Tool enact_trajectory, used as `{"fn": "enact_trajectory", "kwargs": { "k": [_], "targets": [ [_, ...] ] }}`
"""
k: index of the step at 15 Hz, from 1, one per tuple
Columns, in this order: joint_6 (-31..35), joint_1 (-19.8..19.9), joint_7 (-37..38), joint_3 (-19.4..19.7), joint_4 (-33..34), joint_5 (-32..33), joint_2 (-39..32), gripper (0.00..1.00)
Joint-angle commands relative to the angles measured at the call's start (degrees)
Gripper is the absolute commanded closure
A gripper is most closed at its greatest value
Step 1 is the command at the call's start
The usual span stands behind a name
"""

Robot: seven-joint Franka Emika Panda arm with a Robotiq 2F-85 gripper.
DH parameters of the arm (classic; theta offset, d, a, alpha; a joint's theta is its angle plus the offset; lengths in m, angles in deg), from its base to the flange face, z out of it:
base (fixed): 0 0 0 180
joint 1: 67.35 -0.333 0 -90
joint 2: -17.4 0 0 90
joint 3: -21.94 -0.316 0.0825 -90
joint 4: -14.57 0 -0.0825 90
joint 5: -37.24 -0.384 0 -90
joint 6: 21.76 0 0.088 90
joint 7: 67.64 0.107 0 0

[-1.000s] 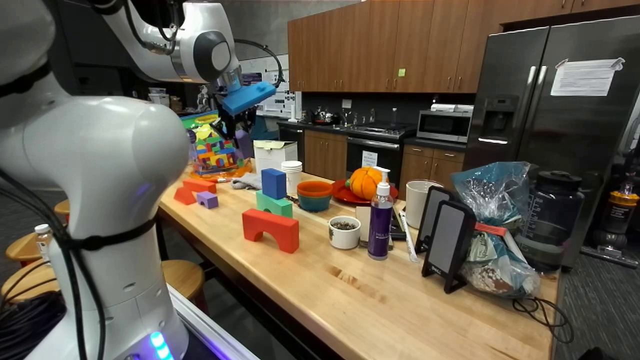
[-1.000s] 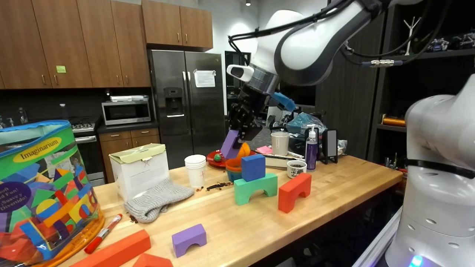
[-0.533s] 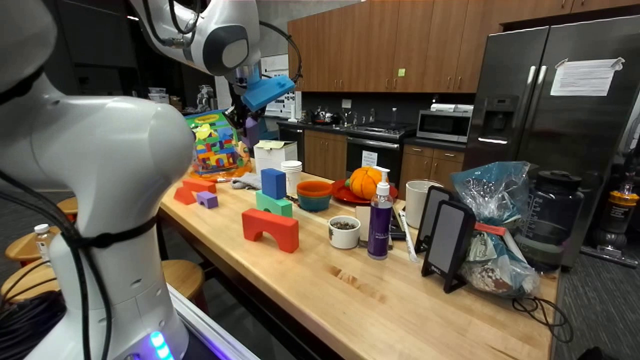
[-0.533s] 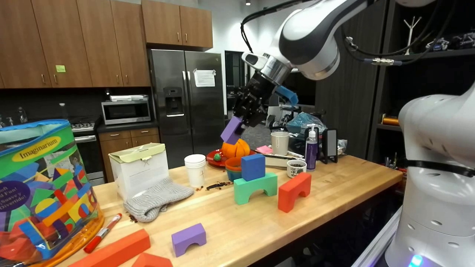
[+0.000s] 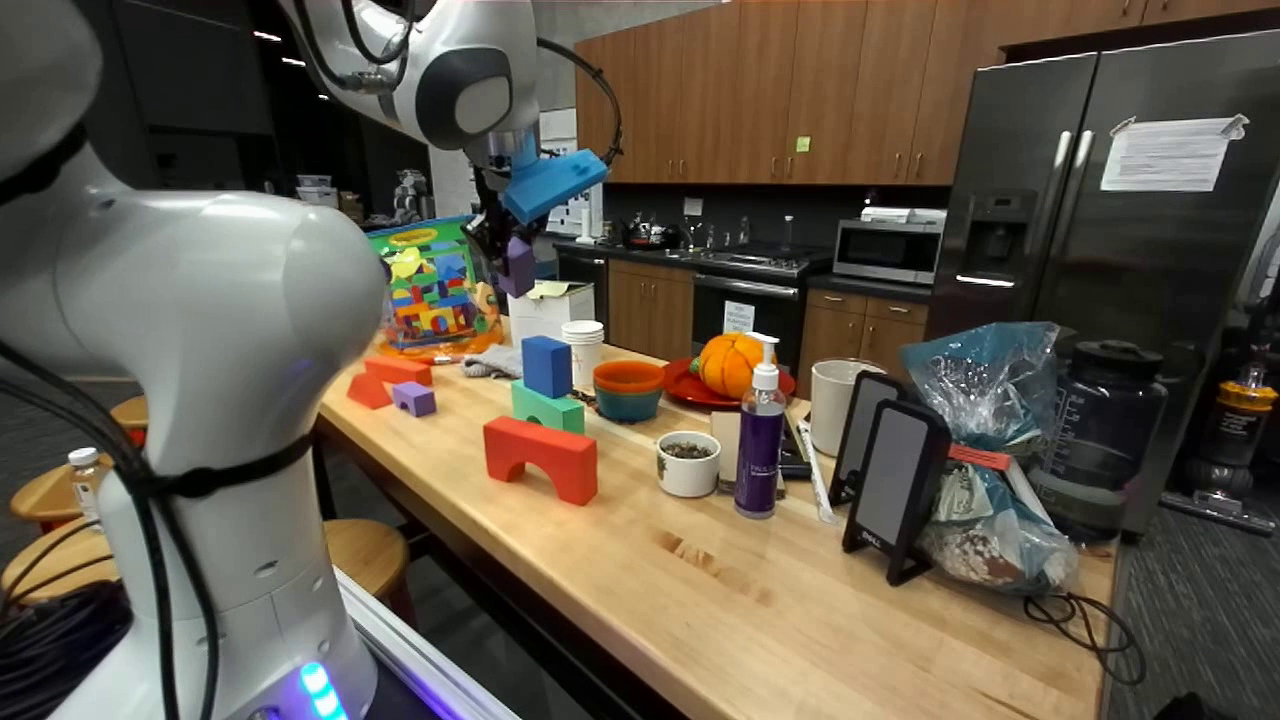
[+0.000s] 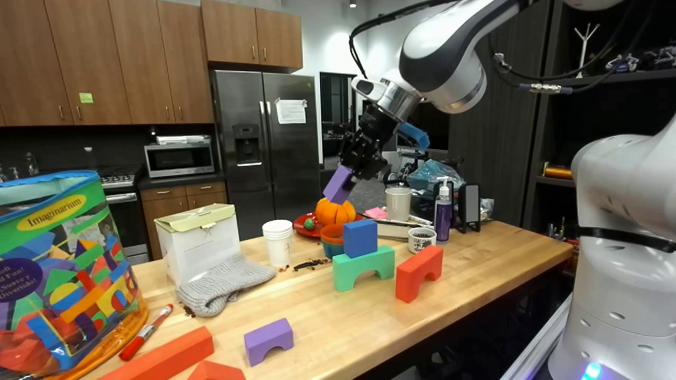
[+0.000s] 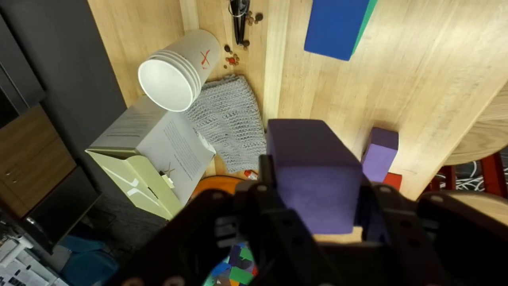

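Your pincer (image 7: 315, 178), one: tilted, held above the table (image 6: 327, 322), its fingers pinched on opposite sides of a purple block (image 7: 317, 202).
Purple block, one: between your pincer's fingertips, jutting past them, off the tabletop.
Blue block (image 7: 335, 29), one: lower than your pincer, lying on a green arch (image 6: 346, 272); toward the top of your wrist view.
Red arch (image 6: 414, 272), one: also lower than your pincer, standing near the green arch.
Small purple arch (image 7: 379, 159), one: on the table below your pincer, to its right in your wrist view.
Grey knitted cloth (image 7: 232, 119), one: below your pincer, to its left there.
White box (image 7: 172, 149), one: farther left of your pincer, beside the cloth.
Paper cups (image 7: 200, 47), nested: up and left of your pincer in your wrist view.
Block bag (image 6: 31, 237), one: partly covered by your pincer in that view.
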Motion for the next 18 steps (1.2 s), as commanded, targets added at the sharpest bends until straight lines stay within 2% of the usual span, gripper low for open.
{"fn": "enact_trajectory", "kwargs": {
  "k": [1, 5, 8, 13, 18],
  "targets": [
    [-2.75, 7.47, 7.58, -9.20, 0.10, 4.64, -0.14, 0.83],
    [-8.21, 11.93, 17.87, -17.85, 0.07, 11.17, 1.75, 0.83],
    [-12.59, 13.06, 24.65, -21.66, -0.25, 15.40, 3.78, 0.83],
    [-20.51, 12.87, 30.47, -22.95, 0.06, 20.02, 6.29, 0.83],
    [-25.89, 13.39, 31.50, -21.61, 2.06, 23.36, 6.03, 0.83]
  ]
}}
